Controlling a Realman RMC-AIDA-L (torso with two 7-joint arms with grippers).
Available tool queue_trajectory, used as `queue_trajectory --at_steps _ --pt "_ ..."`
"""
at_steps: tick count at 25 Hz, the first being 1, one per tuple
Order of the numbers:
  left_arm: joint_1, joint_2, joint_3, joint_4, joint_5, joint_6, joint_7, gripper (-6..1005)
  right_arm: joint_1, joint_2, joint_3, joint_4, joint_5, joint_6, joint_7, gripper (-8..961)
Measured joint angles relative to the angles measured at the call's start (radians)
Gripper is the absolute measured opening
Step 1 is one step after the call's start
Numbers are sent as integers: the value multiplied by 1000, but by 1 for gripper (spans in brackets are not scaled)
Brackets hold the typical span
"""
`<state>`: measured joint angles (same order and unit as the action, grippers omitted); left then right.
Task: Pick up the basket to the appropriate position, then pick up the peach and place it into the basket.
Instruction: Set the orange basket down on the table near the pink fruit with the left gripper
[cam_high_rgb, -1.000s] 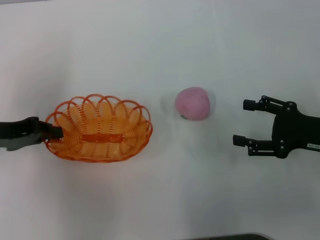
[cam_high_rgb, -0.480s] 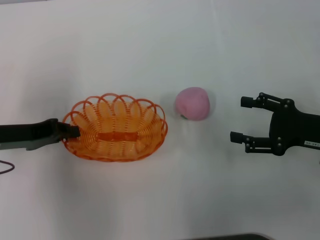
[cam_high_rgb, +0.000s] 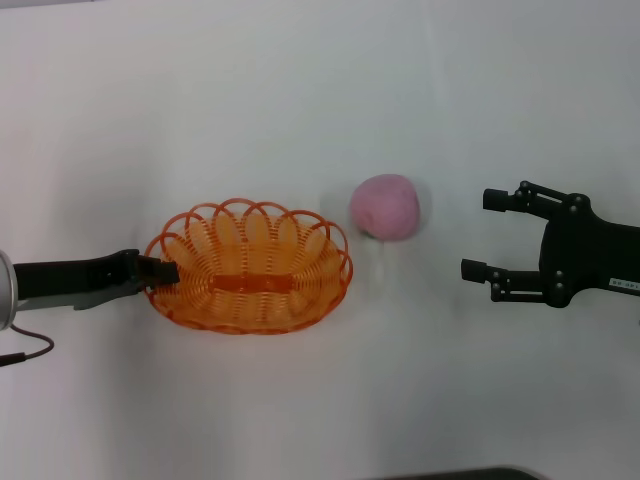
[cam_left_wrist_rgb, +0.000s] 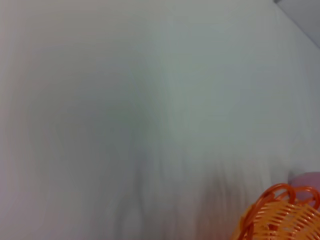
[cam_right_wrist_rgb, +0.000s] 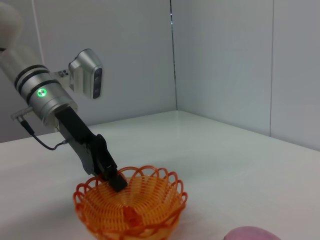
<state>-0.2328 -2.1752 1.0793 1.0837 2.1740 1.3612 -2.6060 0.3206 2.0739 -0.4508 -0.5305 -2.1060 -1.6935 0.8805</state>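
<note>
The orange looped basket (cam_high_rgb: 250, 266) sits left of centre on the white table. My left gripper (cam_high_rgb: 160, 270) is shut on the basket's left rim; the right wrist view shows that gripper (cam_right_wrist_rgb: 116, 181) clamped on the rim of the basket (cam_right_wrist_rgb: 132, 205). The pink peach (cam_high_rgb: 385, 207) rests on the table just right of the basket, apart from it; its top edge peach (cam_right_wrist_rgb: 252, 233) shows in the right wrist view. My right gripper (cam_high_rgb: 485, 235) hovers open to the right of the peach, with a gap between them. A piece of the basket (cam_left_wrist_rgb: 280, 215) shows in the left wrist view.
The white table (cam_high_rgb: 320, 100) stretches around everything. A thin dark cable (cam_high_rgb: 25, 352) loops by the left arm at the left edge. Grey walls (cam_right_wrist_rgb: 225, 65) stand beyond the table in the right wrist view.
My left gripper has dragged the basket to the right, closer to the peach. The right gripper has stayed almost in place, and the peach has not moved.
</note>
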Motion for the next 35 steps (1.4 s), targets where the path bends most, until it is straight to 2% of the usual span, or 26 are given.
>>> queue_trajectory --at_steps 17,35 --pt "21 0 78 22 -28 -88 -6 68 7 0 0 0 0 3 0 924" --pt "23 0 87 3 -34 -115 -49 69 8 2 0 0 0 0 0 925"
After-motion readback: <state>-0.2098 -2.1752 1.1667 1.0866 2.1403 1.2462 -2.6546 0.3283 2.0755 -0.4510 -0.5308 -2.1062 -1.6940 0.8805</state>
